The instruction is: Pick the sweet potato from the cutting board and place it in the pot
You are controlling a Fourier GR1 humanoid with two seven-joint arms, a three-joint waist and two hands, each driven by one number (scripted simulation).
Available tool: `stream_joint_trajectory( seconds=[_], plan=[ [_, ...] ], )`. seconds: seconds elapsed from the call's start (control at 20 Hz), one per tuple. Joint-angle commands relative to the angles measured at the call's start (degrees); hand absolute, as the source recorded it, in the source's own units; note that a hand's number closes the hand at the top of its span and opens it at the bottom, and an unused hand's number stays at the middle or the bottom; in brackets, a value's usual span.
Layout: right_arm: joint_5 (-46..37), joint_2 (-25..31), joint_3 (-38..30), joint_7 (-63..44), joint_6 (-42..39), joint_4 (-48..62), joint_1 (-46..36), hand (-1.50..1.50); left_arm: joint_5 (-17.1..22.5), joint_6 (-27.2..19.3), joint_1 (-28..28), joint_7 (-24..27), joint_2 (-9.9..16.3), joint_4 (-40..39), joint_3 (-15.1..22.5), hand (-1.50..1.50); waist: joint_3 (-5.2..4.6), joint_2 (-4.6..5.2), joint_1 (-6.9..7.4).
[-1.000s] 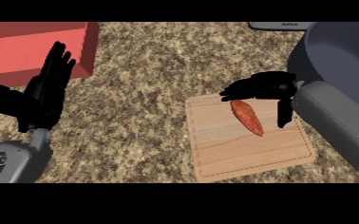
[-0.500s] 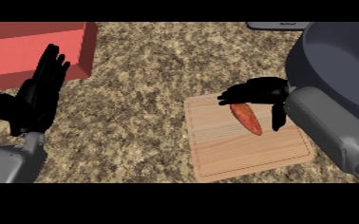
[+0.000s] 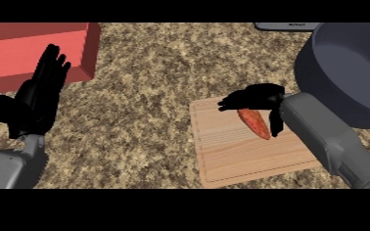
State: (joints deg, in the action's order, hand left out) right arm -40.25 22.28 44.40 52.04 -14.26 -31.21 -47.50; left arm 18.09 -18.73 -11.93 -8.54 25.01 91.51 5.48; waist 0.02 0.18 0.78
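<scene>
One speckled counter; right hand fingers open over sweet potato on cutting board; left hand fingers released.

On the speckled brown bench lies a light wooden cutting board, set toward the right. An orange sweet potato rests on the board's upper part, lying at a slant. The right robot hand sits over the potato's upper end, its black fingers not yet closed around it; the grey forearm runs off to the lower right. Just beyond the board, at the right edge, stands a dark grey pot. A red box occupies the upper left corner. The left robot hand rests open at the left edge, fingers up.
</scene>
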Motion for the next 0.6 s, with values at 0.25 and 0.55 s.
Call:
stream_joint_trajectory(
  seconds=[0.25,0.55],
  plan=[
    [-5.6,-1.3,1.3,11.9,6.0,2.9,0.9,1.50,-3.0,-1.2,1.5,-0.5,-3.1,1.1,0.9,0.00,0.01,-0.06,-0.09],
    [-7.0,-2.7,-0.5,14.6,8.0,7.0,1.0,1.50,-2.7,1.6,-2.9,-1.8,-2.3,-2.1,-2.1,0.00,0.01,0.10,-0.12]
  ],
)
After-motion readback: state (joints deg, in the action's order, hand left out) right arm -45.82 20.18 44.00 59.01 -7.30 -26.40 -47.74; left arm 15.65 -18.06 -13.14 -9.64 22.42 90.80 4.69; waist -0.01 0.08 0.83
